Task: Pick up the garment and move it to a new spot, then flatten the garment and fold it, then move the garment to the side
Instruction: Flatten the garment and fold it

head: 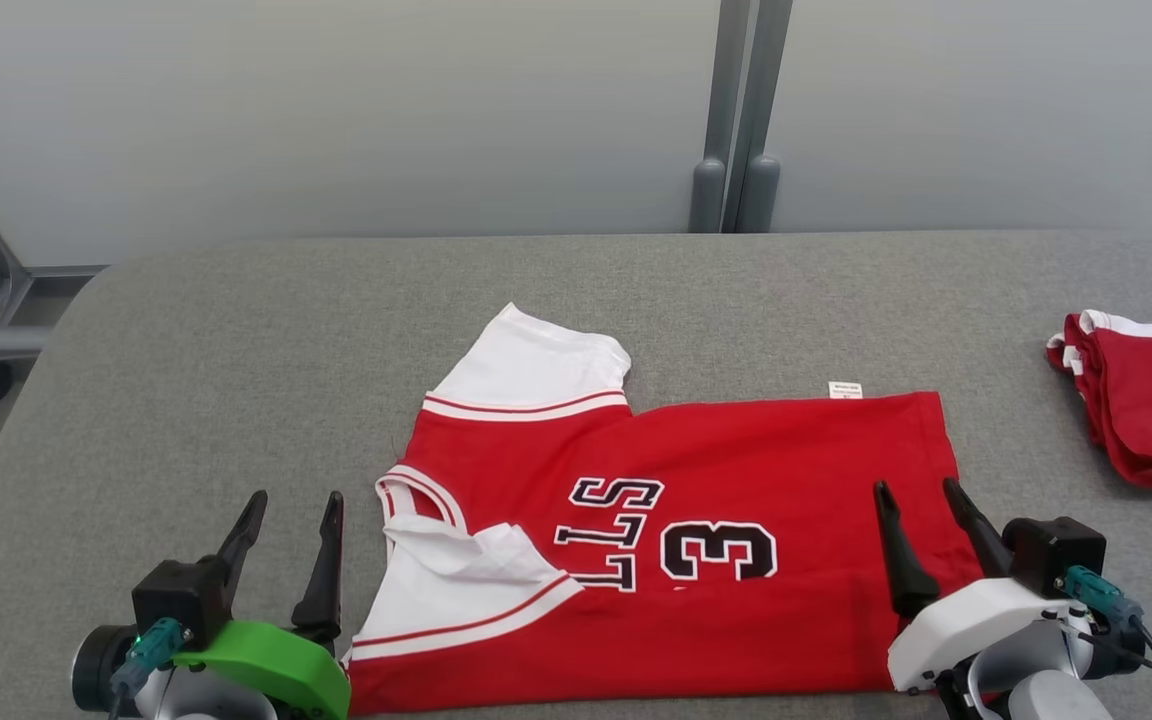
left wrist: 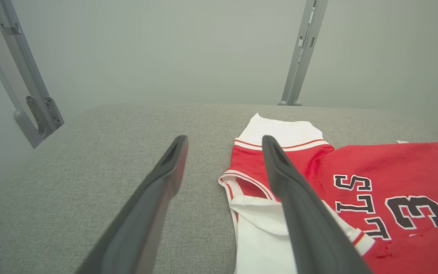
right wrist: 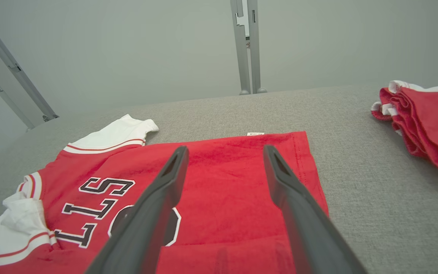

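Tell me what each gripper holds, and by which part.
Nothing is held. The left gripper stands open beside the jersey; the right gripper stands open over its hem end, with no cloth between the fingers.

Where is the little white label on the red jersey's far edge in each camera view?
Head view: label right of centre, on the jersey far edge.
Left wrist view: far right, about mid-height.
Right wrist view: near the centre.
Shared landmark: the grey double post at the back, also at and.
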Robot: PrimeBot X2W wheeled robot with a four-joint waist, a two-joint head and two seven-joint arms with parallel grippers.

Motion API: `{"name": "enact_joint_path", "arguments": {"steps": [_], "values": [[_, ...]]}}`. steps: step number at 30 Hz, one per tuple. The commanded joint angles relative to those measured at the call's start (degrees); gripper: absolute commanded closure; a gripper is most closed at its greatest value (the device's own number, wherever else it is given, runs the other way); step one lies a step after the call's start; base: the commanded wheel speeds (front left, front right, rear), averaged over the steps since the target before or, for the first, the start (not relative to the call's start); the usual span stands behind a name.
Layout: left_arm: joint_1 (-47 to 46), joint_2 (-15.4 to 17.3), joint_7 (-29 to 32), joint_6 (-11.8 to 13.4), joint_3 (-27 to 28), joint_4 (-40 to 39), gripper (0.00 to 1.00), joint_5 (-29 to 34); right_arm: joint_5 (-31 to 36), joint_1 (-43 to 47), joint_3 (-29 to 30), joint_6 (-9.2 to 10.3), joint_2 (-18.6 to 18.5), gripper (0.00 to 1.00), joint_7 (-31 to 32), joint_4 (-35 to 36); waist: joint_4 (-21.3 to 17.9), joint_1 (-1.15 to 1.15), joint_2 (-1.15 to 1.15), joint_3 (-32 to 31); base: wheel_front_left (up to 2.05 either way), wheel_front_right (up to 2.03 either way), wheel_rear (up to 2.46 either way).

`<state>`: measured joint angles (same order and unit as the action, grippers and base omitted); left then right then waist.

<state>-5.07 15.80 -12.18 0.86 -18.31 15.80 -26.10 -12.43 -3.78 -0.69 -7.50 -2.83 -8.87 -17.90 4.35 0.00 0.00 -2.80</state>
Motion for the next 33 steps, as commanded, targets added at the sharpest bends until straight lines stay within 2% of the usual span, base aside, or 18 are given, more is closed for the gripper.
{"name": "enact_joint_path", "arguments": {"steps": [1, 10, 14, 18, 24, 31, 33], "values": [[-0.47, 0.44, -0.12, 0.21, 0.01, -0.09, 0.00, 0.05, -0.02, 0.10, -0.02, 0.03, -0.14, 0.00, 0.05, -0.02, 0.00, 0.00, 0.00, 0.08, 0.00, 0.00, 0.00], [-1.30, 0.56, 0.50, 0.01, -0.64, 0.17, 0.00, -0.41, 0.47, -0.45, 0.09, 0.03, -0.13, 0.00, 0.98, 0.12, -0.23, 0.00, 0.00, 1.32, 0.00, 0.00, 0.00], [-3.87, 0.58, 2.20, -1.73, -2.18, 0.60, 0.00, -0.02, 1.42, -1.53, 0.49, 0.03, -0.13, 0.00, 2.97, 1.03, 0.00, 0.00, 0.00, 2.92, 0.00, 0.00, 0.00], [-9.59, 0.83, 4.74, -3.50, -3.59, 1.81, 0.00, 0.81, 4.00, -3.94, 1.39, 0.03, -0.25, 0.00, 7.50, 3.47, 0.10, 0.00, 0.00, 6.63, 0.00, 0.00, 0.00], [-22.44, 0.51, 10.52, -5.78, -5.66, 6.18, 0.00, 1.46, 4.69, -11.22, -0.12, 0.04, -4.61, 0.00, 19.95, 8.77, -1.11, 0.00, 0.00, 14.27, 0.00, 0.00, 0.00], [-38.23, 0.71, 22.02, -7.90, -9.44, 12.97, 0.00, -0.67, 3.22, -21.81, -3.14, 0.05, -11.74, 0.00, 38.69, 13.37, -3.97, 0.00, 0.00, 22.96, 0.00, 0.00, 0.00], [-40.33, 0.80, 23.66, -8.08, -10.08, 13.69, 0.00, -0.93, 2.81, -23.34, -3.55, 0.05, -12.57, 0.00, 40.49, 14.11, -4.33, 0.00, 0.00, 24.11, 0.00, 0.00, 0.00]]}}
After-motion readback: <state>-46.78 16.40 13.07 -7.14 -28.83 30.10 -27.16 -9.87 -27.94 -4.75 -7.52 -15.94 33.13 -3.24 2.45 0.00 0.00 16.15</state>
